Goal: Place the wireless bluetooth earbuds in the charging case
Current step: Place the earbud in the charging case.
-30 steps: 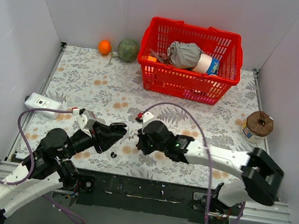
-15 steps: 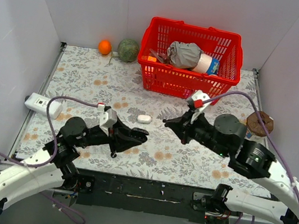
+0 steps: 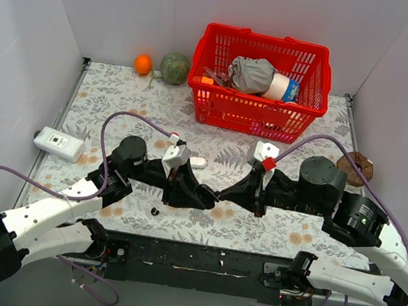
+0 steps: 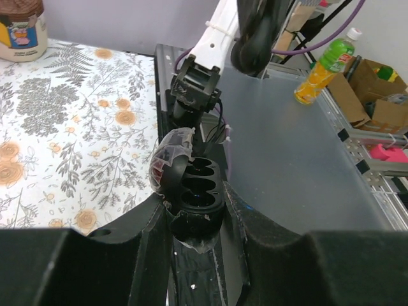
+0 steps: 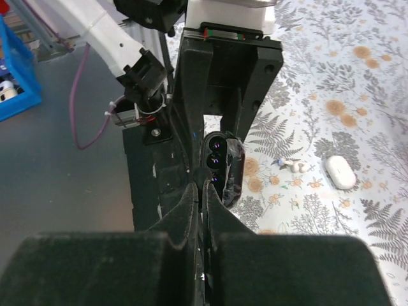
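Observation:
A black charging case [image 4: 197, 185] is clamped between the fingers of my left gripper [image 4: 194, 205], its lid [image 4: 171, 155] swung open and its dark wells facing up. In the top view the left gripper [image 3: 203, 197] meets my right gripper [image 3: 222, 197] tip to tip above the mat's front middle. The right gripper [image 5: 205, 189] is shut, pinching a small black earbud [image 5: 203, 178] right at the near end of the case [image 5: 223, 160]. Another tiny black earbud [image 3: 154, 210] lies on the mat near the front edge. A small white earbud [image 5: 293, 166] lies on the mat beyond the case.
A white oval case [image 3: 197, 162] lies behind the left gripper. A red basket [image 3: 250, 118] with clutter stands at the back, an orange [image 3: 143, 63] and a green ball [image 3: 175, 68] to its left. A white device [image 3: 59, 143] lies at the left edge, a brown-lidded jar [image 3: 354, 170] at the right.
Both arms have swung towards each other. The left gripper carried the case right to the centre, and the right gripper came up until its tips met the case.

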Controlling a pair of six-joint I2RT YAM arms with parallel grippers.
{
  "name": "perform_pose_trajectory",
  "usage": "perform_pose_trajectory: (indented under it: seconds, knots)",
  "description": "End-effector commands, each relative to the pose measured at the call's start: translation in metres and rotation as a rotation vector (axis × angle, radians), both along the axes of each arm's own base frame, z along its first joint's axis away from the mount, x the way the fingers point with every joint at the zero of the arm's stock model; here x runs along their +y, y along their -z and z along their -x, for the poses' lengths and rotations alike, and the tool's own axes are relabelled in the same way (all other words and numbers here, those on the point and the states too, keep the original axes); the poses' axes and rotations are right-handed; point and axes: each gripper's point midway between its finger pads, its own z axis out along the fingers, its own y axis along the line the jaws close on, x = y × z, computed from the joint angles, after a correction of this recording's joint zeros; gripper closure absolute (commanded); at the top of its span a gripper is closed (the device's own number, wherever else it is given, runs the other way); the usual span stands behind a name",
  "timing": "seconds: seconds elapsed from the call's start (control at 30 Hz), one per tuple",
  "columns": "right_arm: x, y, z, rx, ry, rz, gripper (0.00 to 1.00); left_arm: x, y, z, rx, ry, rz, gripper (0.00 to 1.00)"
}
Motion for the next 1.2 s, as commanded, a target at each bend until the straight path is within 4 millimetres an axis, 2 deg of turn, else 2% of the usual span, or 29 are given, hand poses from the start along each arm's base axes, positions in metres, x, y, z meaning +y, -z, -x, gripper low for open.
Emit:
perform_pose_trajectory:
  seconds: [0.0, 0.3, 0.63, 1.0, 1.17]
  knots:
    - [0.008, -0.017, 0.017, -0.014, -0.115, -0.061, 0.99, 0.003, -0.025, 0.008, -0.045, 0.051, 0.054, 1.0]
    - [0.033, -0.009, 0.023, 0.022, -0.165, -0.057, 0.99, 0.008, -0.021, 0.013, -0.036, 0.045, 0.045, 1.0]
    - [0.055, 0.015, 0.014, 0.024, -0.125, 0.037, 0.99, 0.011, -0.016, 0.014, -0.05, 0.031, 0.043, 1.0]
    - [0.056, 0.011, -0.008, -0.011, 0.01, 0.005, 0.99, 0.013, -0.012, 0.012, -0.059, 0.009, 0.038, 1.0]
    - [0.056, 0.013, -0.012, -0.014, 0.033, 0.002, 0.99, 0.013, -0.012, 0.012, -0.064, 0.0, 0.042, 1.0]
